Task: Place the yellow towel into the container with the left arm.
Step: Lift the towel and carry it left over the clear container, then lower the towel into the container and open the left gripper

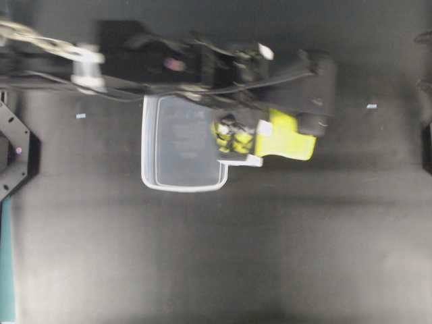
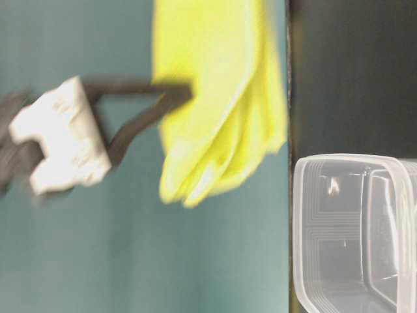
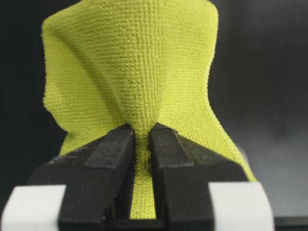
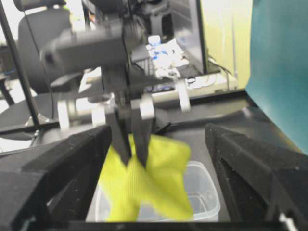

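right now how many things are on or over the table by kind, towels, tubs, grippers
towel: 1
tub: 1
gripper: 2, left gripper shut on the towel, right gripper open
total: 4

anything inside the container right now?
Nothing visible inside the container: through the clear walls only bare floor shows. The yellow towel hangs pinched in the left gripper, raised off the table. In the overhead view the arm covers the container's far right corner, so that corner is unseen.
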`<state>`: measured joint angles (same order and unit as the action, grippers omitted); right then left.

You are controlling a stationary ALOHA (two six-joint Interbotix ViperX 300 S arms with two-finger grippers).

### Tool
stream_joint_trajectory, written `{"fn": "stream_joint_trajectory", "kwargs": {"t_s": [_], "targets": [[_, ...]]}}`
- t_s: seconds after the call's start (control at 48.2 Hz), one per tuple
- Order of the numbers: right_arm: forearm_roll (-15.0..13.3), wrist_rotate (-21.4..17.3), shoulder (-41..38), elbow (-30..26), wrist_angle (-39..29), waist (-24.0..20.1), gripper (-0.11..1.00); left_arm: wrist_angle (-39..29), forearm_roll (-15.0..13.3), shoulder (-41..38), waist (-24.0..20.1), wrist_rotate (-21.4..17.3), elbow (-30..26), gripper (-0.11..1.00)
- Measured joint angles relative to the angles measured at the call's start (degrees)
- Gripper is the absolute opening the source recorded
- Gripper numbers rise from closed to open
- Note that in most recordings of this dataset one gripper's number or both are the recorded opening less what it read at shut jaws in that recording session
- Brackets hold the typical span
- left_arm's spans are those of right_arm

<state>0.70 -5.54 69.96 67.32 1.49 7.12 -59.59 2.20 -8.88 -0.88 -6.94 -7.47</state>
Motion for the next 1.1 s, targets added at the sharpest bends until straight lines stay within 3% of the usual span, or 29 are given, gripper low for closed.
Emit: {"fn": "stream_joint_trajectory", "kwargs": {"t_s": [0.208, 0.311, 0.457, 0.581, 1.1], "targets": [[0.09, 0.0, 0.0, 0.0, -0.09, 0.0, 0.76, 1.41, 0.0, 9.84, -2.72, 0.09, 14.15, 0.07], [0.09, 0.0, 0.0, 0.0, 0.0, -0.09, 0.76, 5.01, 0.0, 13.36, -3.16, 0.09, 21.36, 0.07], [0.09, 0.09, -0.09, 0.09, 0.0, 0.0, 0.76, 11.51, 0.0, 16.17, -3.08, -0.09, 27.25, 0.07], [0.09, 0.0, 0.0, 0.0, 0.0, 0.0, 0.76, 15.47, 0.09, 16.7, -3.08, -0.09, 29.88, 0.07], [0.0, 0.0, -0.09, 0.0, -0.09, 0.0, 0.76, 19.86, 0.09, 15.03, -3.16, -0.88, 33.31, 0.1]]}}
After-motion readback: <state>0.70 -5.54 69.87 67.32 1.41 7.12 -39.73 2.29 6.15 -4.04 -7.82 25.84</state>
